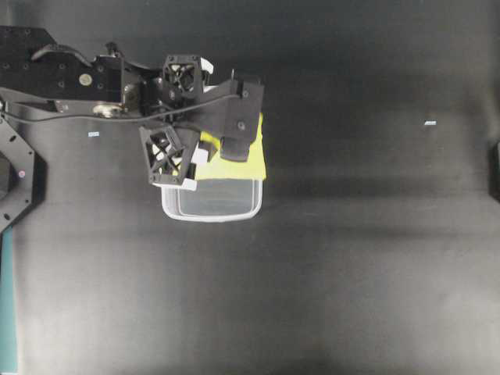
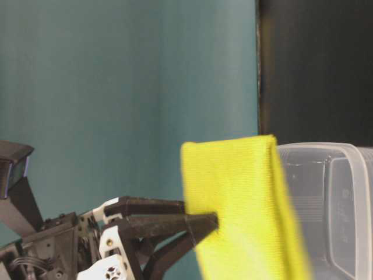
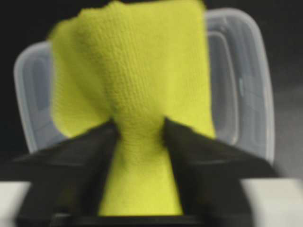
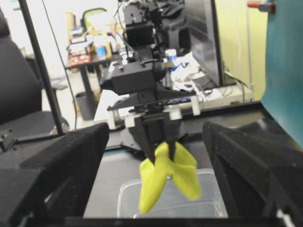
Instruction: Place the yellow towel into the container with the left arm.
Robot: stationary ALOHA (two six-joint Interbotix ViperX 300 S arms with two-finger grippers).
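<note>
My left gripper (image 3: 140, 130) is shut on the yellow towel (image 3: 137, 80), pinching a bunched fold between its black fingers. The towel hangs from the jaws in the air, right over the clear container (image 3: 258, 85). In the overhead view the towel (image 1: 234, 166) shows partly under the arm, at the container's (image 1: 215, 219) far rim. At table level the towel (image 2: 245, 204) hangs beside the container (image 2: 338, 198), with the fingertips (image 2: 210, 224) on its edge. My right gripper (image 4: 156, 127) is open and empty, far off and facing the towel (image 4: 165, 177).
The black tabletop (image 1: 351, 273) runs around the container. Small tape marks (image 1: 429, 123) lie on it. The left arm's base (image 1: 47, 78) fills the upper left. A teal wall (image 2: 116, 87) stands behind the table.
</note>
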